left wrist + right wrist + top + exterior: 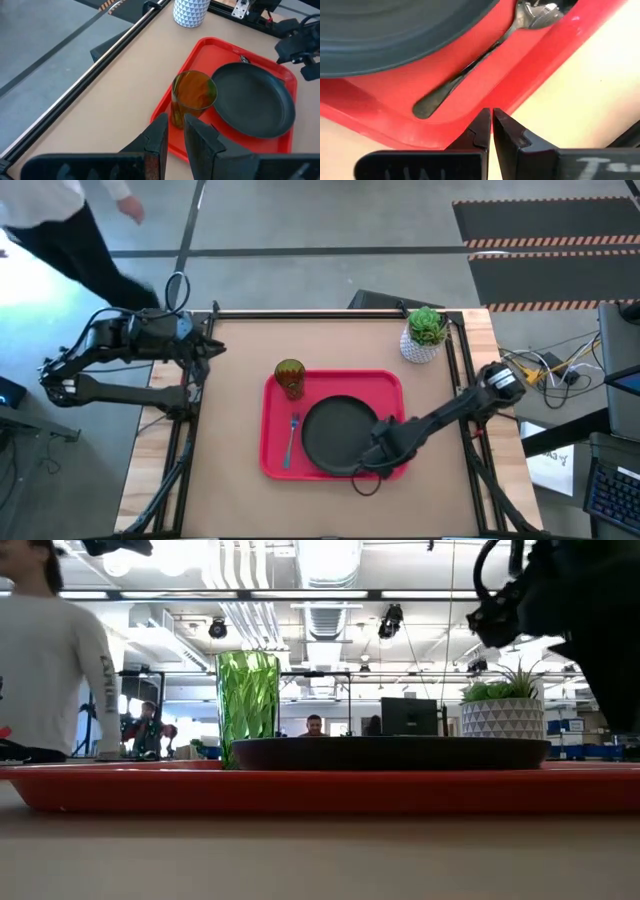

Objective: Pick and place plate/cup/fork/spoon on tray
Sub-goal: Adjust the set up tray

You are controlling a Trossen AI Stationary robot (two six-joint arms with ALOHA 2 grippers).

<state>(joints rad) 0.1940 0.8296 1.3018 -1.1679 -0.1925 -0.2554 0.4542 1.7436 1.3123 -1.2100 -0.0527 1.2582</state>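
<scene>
The red tray (275,450) lies mid-table. On it rest the black plate (340,435), the green-yellow cup (290,378), upright at the tray's far left corner, and the blue-handled fork (292,438), left of the plate. The dark spoon (470,67) lies flat on the tray floor between the plate (395,30) and the tray's rim (530,75). My right gripper (491,120) hangs shut just above the tray's near right corner (375,463), close to the spoon's handle end, holding nothing. My left gripper (175,132) is slightly open and empty at the table's far left (210,348).
A white pot with a green plant (423,335) stands at the table's far right corner. A person (70,230) is beyond the far left edge. Bare tabletop lies left, right and near of the tray.
</scene>
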